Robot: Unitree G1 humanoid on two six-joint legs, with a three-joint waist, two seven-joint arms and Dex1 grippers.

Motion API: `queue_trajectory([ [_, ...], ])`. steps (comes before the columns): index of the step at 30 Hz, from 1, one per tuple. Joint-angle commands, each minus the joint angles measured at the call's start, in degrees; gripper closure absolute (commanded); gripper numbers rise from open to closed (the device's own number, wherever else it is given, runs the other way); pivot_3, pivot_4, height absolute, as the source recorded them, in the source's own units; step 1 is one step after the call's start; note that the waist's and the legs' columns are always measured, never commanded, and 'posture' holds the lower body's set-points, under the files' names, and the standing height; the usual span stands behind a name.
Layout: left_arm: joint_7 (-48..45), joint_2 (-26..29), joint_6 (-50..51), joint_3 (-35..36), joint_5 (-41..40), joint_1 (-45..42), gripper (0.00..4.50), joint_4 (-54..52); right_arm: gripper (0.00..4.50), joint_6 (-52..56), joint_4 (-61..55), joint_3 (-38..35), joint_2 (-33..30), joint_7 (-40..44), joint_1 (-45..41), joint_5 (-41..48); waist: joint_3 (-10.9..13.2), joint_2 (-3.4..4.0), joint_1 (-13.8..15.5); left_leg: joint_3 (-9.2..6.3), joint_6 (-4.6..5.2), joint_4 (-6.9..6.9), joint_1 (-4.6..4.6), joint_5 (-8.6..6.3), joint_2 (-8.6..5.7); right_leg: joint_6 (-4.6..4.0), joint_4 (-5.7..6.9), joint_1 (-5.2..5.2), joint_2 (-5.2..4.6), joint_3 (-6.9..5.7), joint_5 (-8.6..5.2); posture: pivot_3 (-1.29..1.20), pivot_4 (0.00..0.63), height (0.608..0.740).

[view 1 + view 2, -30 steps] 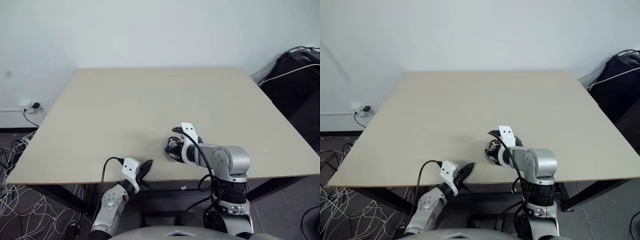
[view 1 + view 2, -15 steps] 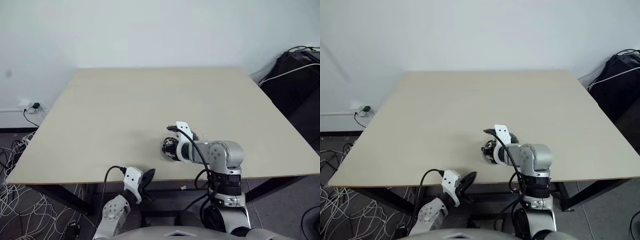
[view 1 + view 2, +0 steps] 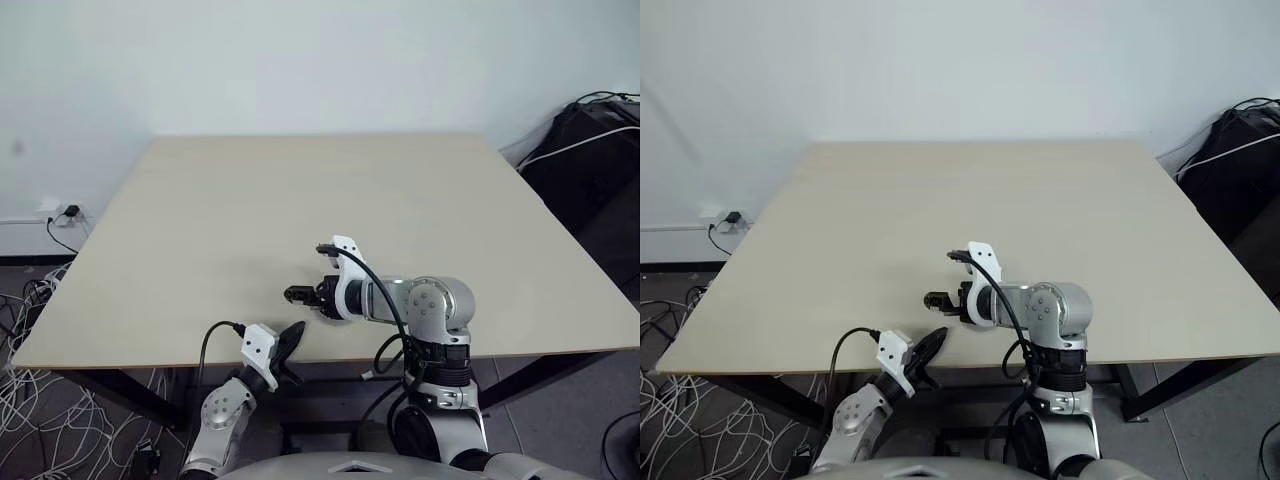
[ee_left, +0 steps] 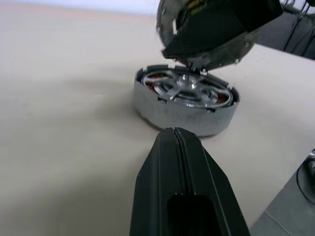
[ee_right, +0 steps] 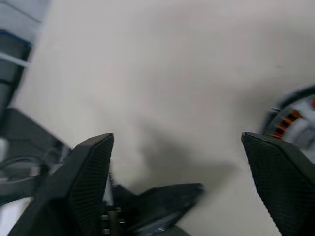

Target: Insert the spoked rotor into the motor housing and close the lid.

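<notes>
rotor: you had the spoked rotor (image 4: pixel 189 89) seated in the motor housing (image 4: pixel 184 110), ahead of left pincer (image 4: pixel 173 133), pressed closed.
right pincer (image 5: pixel 187 162): spread wide, empty.
next: you needed the lid.

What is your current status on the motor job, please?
Left tool shut, right tool open, both empty. Spoked rotor seated in motor housing. Lid unconfirmed.
</notes>
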Motion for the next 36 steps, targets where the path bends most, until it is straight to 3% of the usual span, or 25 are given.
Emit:
queue_trajectory([
  [1, -0.12, -0.14, -1.99, -0.13, -0.75, 0.46, 4.5, -3.77, 0.03, 0.56, -5.49, -3.09, 3.01, 1.06, -3.87, 5.56, 0.01, 0.0, 0.06, 0.0, -0.08, 0.0, 0.0, -0.04, 0.0, 0.0, 0.0, 0.0, -0.01, 0.0, 0.0, 0.0, 0.0, 0.74],
  [6, 0.57, -0.57, -3.77, -0.53, 0.8, 0.31, 4.5, -1.94, 0.03, -3.19, -11.12, -5.81, 1.35, 1.66, -8.15, 6.48, 0.06, 0.01, 0.1, -0.01, -0.16, 0.01, -0.01, -0.09, 0.0, 0.05, 0.0, 0.01, 0.0, -0.03, -0.01, 0.0, 0.0, 0.74],
  [8, 0.86, -0.62, -4.75, -0.11, 1.15, -0.62, 4.5, 0.09, 0.03, -8.63, -13.46, -2.9, -2.95, 2.89, -8.29, 5.02, 0.08, 0.03, 0.09, -0.02, -0.14, 0.01, -0.01, -0.08, 0.0, 0.12, -0.01, 0.01, 0.04, -0.05, -0.05, 0.0, 0.0, 0.74],
  [12, 1.48, -0.91, -7.01, 0.14, 1.62, -1.48, 4.5, 2.58, 0.03, -27.91, -14.05, 9.74, -19.32, 5.63, -4.1, -7.55, 0.14, -0.14, 0.28, -0.02, 0.14, 0.01, -0.01, 0.01, -0.08, 0.22, -0.05, 0.07, 0.21, -0.11, -0.13, 0.0, 0.0, 0.74],
  [16, 1.24, -0.3, -8.47, 0.34, 1.05, -1.24, 4.5, 2.02, 0.03, -40.48, -8.39, 11.55, -26.42, 6.46, 2.08, -14.33, 0.22, -0.29, 0.21, 0.04, 0.29, 0.02, -0.01, -0.06, -0.15, 0.26, -0.13, 0.12, 0.14, -0.08, -0.16, 0.0, 0.0, 0.74],
  [27, 2.34, 1.56, 1.48, -1.44, 1.35, -0.6, 4.5, -9.13, 0.03, -55.28, 6.55, 6.67, -29.29, 7.28, 11.79, -20.19, 0.35, -0.37, 0.31, 0.06, 0.29, 0.05, 0.01, -0.06, -0.05, 0.26, -0.1, 0.13, -0.01, -0.03, -0.15, 0.0, 0.0, 0.74],
  [36, -0.37, 2.25, 1.79, 1.84, -1.16, -8.6, 4.5, 1.01, 0.03, -51.14, 8.12, 10.25, -33.49, 9.45, 15.89, -24.82, 0.38, -0.39, 0.93, 0.05, 0.3, 0.14, 0.04, -0.04, -0.06, 0.26, -0.02, 0.2, 0.1, -0.08, -0.15, 0.0, 0.0, 0.74],
])
